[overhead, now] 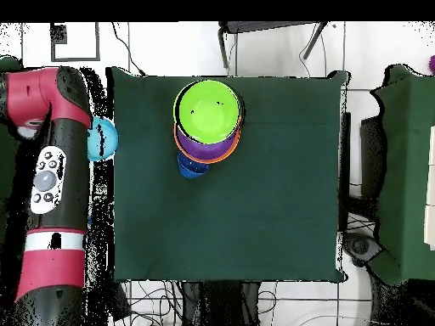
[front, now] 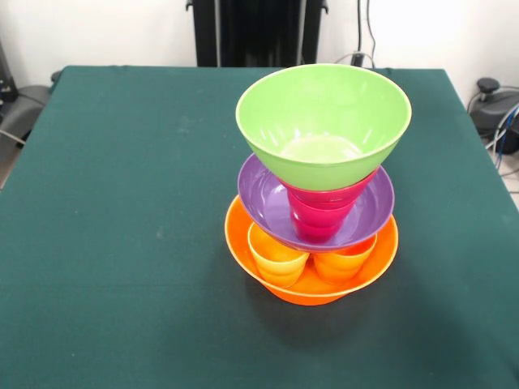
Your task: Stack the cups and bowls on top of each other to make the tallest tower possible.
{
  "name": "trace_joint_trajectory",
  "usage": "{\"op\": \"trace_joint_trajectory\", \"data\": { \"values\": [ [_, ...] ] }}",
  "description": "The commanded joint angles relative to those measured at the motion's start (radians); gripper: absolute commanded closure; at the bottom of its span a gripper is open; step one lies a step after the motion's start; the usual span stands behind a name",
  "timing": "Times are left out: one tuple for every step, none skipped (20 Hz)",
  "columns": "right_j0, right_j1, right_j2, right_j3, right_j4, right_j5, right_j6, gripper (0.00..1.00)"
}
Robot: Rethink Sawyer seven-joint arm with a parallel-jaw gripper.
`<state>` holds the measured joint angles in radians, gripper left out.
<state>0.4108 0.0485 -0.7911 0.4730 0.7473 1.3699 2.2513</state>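
With the hand out of sight, the next piece should settle centred in the glossy lime-green plastic bowl [front: 323, 121] crowning the multicoloured tower [front: 312, 235].

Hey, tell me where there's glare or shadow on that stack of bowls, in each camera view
Front view: a pale sheen sits in the bottom of the lime green bowl, and the tower throws a soft shadow on the green tablecloth around the orange bowl. Overhead view: the lime green bowl looks evenly bright, with no clear shadow beside the stack.
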Motion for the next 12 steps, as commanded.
{"op": "trace_joint_trajectory", "data": {
  "values": [
    [-0.006,-0.081,0.048,0.13,-0.106,0.073,0.078,1.0],
    [-0.009,-0.09,0.047,0.136,-0.117,0.069,0.064,1.0],
    [-0.012,-0.098,0.047,0.14,-0.128,0.066,0.051,1.0],
    [-0.017,-0.106,0.045,0.141,-0.141,0.065,0.035,1.0],
    [-0.019,-0.109,0.053,0.147,-0.147,0.062,0.025,1.0],
    [-0.021,-0.117,0.054,0.15,-0.157,0.065,0.017,1.0],
    [-0.027,-0.121,0.055,0.146,-0.164,0.072,0.01,1.0],
    [-0.03,-0.127,0.055,0.145,-0.172,0.079,0.003,1.0],
    [-0.036,-0.128,0.057,0.138,-0.178,0.085,-0.003,1.0],
    [-0.04,-0.133,0.057,0.137,-0.185,0.089,-0.011,1.0],
    [-0.043,-0.139,0.061,0.14,-0.193,0.087,-0.022,1.0],
    [-0.048,-0.144,0.061,0.139,-0.202,0.088,-0.032,1.0]
  ]
}}
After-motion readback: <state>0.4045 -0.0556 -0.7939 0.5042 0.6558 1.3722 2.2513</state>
